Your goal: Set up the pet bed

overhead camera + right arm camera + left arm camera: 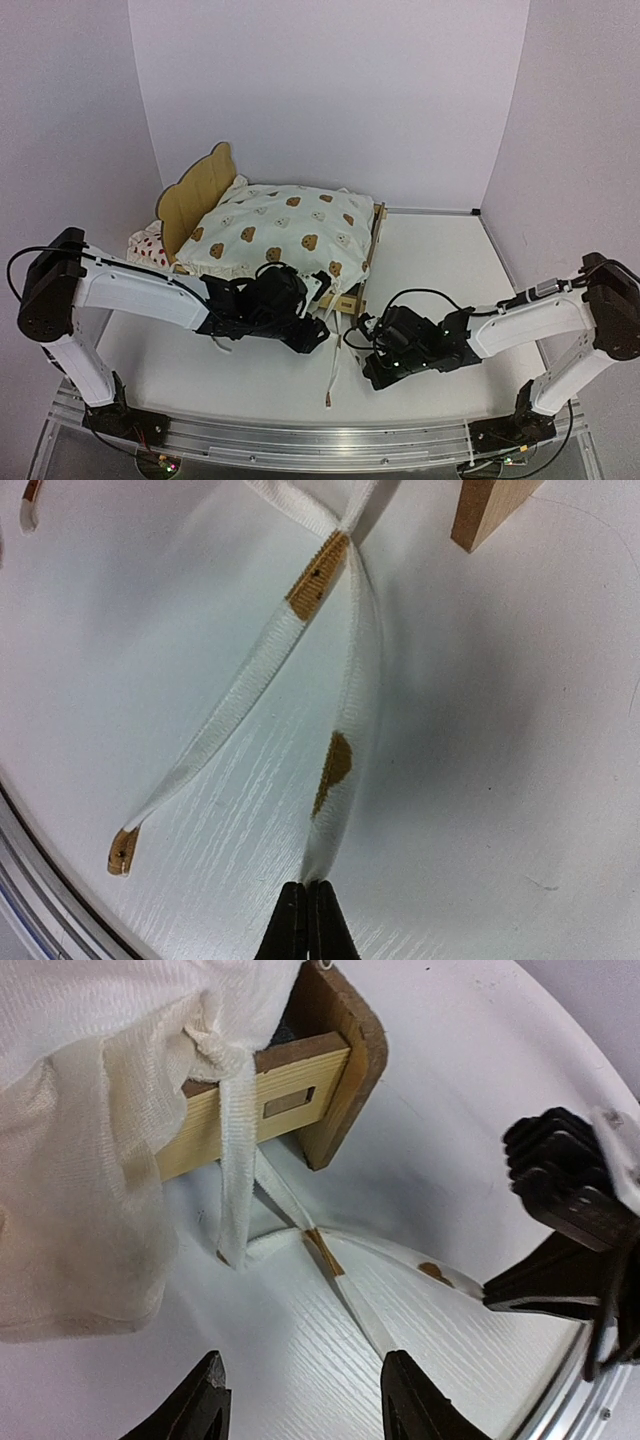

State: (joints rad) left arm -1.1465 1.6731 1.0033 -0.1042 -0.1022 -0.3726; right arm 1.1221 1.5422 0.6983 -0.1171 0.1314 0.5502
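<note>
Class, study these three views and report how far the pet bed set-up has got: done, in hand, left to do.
Done: the bear-print cushion lies on the pet bed. In hand: the right claw is shut on one cushion tie; the left claw hangs open over the crossed ties. Left: those ties lie loose on the table, seemingly untied, and the strawberry pillow sits outside the bed.

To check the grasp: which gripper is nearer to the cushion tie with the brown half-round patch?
Right. The right gripper is shut on the end of the tie; the left gripper stands open beside it, not touching.
</note>
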